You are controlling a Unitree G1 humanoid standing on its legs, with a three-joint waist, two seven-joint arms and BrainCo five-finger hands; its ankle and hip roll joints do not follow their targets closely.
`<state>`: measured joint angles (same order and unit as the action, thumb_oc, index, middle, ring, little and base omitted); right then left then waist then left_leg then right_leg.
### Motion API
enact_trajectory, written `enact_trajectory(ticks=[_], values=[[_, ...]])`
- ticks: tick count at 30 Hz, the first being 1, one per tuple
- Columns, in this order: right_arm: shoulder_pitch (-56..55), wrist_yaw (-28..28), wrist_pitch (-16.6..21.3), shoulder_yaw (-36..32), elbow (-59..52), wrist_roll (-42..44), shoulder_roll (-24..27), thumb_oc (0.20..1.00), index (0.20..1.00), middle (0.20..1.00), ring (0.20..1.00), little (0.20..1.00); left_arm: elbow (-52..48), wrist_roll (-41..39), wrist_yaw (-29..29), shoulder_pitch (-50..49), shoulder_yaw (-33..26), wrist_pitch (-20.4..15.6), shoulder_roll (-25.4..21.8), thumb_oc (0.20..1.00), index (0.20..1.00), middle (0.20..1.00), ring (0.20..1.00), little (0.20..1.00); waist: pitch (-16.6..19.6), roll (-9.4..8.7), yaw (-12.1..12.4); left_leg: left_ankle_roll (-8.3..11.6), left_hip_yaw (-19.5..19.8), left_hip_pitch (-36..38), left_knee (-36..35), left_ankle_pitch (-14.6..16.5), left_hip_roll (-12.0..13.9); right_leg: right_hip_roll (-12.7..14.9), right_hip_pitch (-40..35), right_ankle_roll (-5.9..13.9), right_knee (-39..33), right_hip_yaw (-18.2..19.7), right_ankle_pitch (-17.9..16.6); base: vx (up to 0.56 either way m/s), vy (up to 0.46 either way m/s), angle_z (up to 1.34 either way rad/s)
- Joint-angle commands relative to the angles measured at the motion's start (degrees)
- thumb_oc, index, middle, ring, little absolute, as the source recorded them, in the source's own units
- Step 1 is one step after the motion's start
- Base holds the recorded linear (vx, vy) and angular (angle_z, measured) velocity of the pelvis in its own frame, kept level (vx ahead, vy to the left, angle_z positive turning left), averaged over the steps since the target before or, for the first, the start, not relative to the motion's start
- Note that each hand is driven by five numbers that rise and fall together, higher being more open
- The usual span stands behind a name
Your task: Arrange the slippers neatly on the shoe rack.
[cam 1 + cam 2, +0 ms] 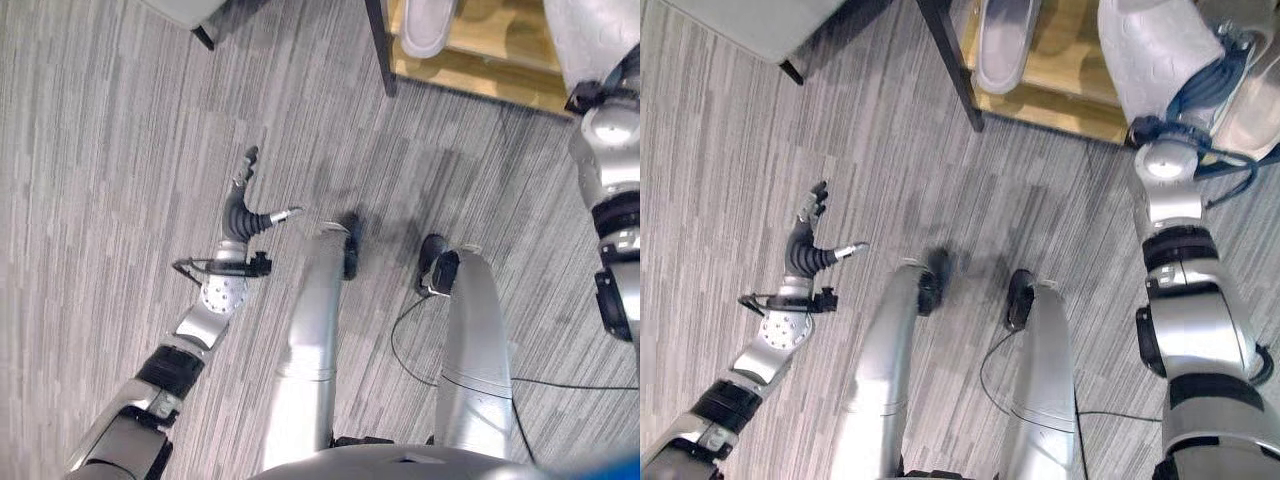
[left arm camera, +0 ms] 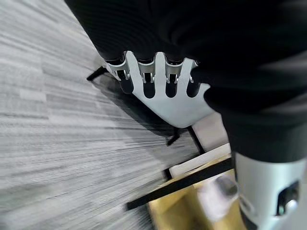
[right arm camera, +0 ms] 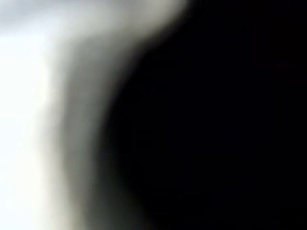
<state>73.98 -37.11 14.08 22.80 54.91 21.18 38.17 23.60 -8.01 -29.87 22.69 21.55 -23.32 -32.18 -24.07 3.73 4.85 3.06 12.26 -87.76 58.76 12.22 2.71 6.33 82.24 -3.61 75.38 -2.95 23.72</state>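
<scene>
Over the grey floor (image 1: 120, 150), left hand (image 1: 243, 205) fingers spread, empty; right hand's fingers hidden behind a white slipper (image 1: 1155, 55).

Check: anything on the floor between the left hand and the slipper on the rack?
Nothing but bare floor lies between the left hand and the slipper, apart from the shoe rack's dark leg, in the right eye view.

A grey, streaked plank floor (image 1: 120, 150) spreads across the scene, and at its far edge stands a pale grey piece of furniture (image 1: 750, 28) on thin black legs (image 1: 792, 71), just beside the dark post at the rack's corner.
</scene>
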Motion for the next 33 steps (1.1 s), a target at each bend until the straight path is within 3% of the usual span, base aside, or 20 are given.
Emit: enact_trajectory(ticks=[1, 4, 10, 11, 12, 17, 21, 27, 28, 33], values=[[2.8, -0.6, 4.1, -1.8, -2.7, 0.5, 0.7, 0.2, 0.2, 0.2, 0.2, 0.2, 6.6, 1.7, -2.9, -2.1, 0.2, -0.6, 0.3, 1.0, 1.0, 1.0, 1.0, 1.0, 3.2, -2.06, 1.1, -3.96, -4.5, -2.1, 13.4, 6.0, -5.2, 3.0, 2.9, 2.06, 2.1, 3.4, -1.0, 0.34, 0.152, -0.44], [3.4, -0.8, 4.5, -1.4, -1.7, 1.5, 0.1, 0.2, 0.2, 0.2, 0.2, 0.2, 11.2, -0.6, -2.9, -3.9, -1.2, -0.2, 0.7, 1.0, 1.0, 1.0, 1.0, 1.0, 3.5, -2.62, 1.5, -4.47, -5.5, -2.2, 20.6, 10.0, -5.6, 2.8, 3.2, 1.53, 8.1, 4.3, 1.4, 0.26, 0.098, -0.3], [9.2, -2.6, 4.2, 1.7, 3.6, 1.4, -0.9, 0.2, 0.2, 0.2, 0.2, 0.2, 16.8, 0.7, -5.0, -5.3, 1.1, 0.1, 1.2, 1.0, 1.0, 1.0, 1.0, 1.0, 0.7, -2.02, 2.4, -6.05, -8.1, -2.2, 35.2, 18.1, -6.1, 3.0, 4.4, 0.98, 21.1, 6.9, 6.1, 0.19, 0.103, -0.1], [9.2, -2.6, 4.2, 1.7, 3.6, 1.4, -0.9, 0.2, 0.2, 0.2, 0.2, 0.2, 16.8, 0.7, -5.0, -5.2, 1.1, 0.1, 1.2, 1.0, 1.0, 1.0, 1.0, 1.0, 0.7, -2.04, 2.3, -6.05, -8.1, -2.2, 35.2, 18.1, -6.1, 3.0, 4.4, 0.98, 21.1, 6.9, 6.1, 0.21, 0.082, -0.14], [9.5, -2.8, 4.5, 2.0, 5.0, 2.0, -0.7, 0.2, 0.2, 0.2, 0.2, 0.2, 16.7, 0.3, -5.9, -6.1, 0.7, -0.5, 0.7, 1.0, 1.0, 1.0, 1.0, 1.0, 0.3, -1.81, 2.6, -6.3, -8.4, -2.2, 39.0, 20.5, -5.9, 3.1, 4.6, 0.46, 24.7, 7.3, 8.0, 0.15, 0.054, -0.15], [10.8, -3.0, 4.7, 2.3, 9.5, 4.8, -0.8, 0.2, 0.2, 0.2, 0.2, 0.2, 14.6, -0.6, -5.6, -8.7, 0.8, -0.8, 0.3, 1.0, 1.0, 1.0, 1.0, 1.0, -0.6, -1.97, 3.7, -6.5, -8.1, -2.2, 46.7, 25.1, -5.3, 3.3, 4.9, 0.14, 32.0, 8.3, 10.5, 0.13, 0.07, -0.09], [13.4, -2.3, 3.9, 4.0, 14.4, 6.8, 0.6, 0.2, 0.2, 0.2, 0.2, 0.2, 14.7, -0.7, -4.8, -9.6, 2.4, -1.0, -0.2, 1.0, 1.0, 1.0, 1.0, 1.0, -1.9, -1.9, 4.7, -6.88, -8.3, -2.2, 49.6, 27.1, -5.3, 3.4, 5.3, 0.29, 35.3, 9.9, 10.7, 0.08, 0.043, -0.1], [17.1, -3.0, 3.3, 5.9, 17.9, 8.3, 2.8, 0.2, 0.2, 0.2, 0.2, 0.2, 12.7, -0.4, -4.4, -11.3, 2.7, -1.4, -2.1, 1.0, 1.0, 1.0, 1.0, 1.0, -4.7, -0.72, 6.1, -7.41, -9.2, -2.2, 49.4, 27.1, -6.1, 4.9, 5.8, 0.04, 35.6, 11.5, 10.2, 0.03, 0.068, 0.03], [17.9, -2.8, 3.3, 6.0, 18.5, 9.0, 2.5, 1.0, 1.0, 1.0, 1.0, 1.0, 12.9, -0.4, -4.4, -11.5, 2.4, -1.5, -2.4, 1.0, 1.0, 1.0, 1.0, 1.0, -4.8, -0.72, 6.3, -7.46, -9.4, -2.2, 49.6, 27.3, -6.1, 5.2, 5.6, -0.01, 35.9, 11.7, 10.2, 0.02, 0.03, 0.07], [19.6, -2.6, 4.6, 4.8, 20.7, 14.0, 3.3, 1.0, 1.0, 1.0, 1.0, 1.0, 12.4, -1.6, -3.3, -12.6, 2.0, -2.2, -2.8, 1.0, 1.0, 1.0, 1.0, 1.0, -4.9, -0.46, 7.1, -7.48, -10.0, -2.2, 48.6, 26.7, -6.3, 6.3, 5.6, -0.46, 35.5, 12.1, 10.2, 0.02, 0.035, 0.08]])
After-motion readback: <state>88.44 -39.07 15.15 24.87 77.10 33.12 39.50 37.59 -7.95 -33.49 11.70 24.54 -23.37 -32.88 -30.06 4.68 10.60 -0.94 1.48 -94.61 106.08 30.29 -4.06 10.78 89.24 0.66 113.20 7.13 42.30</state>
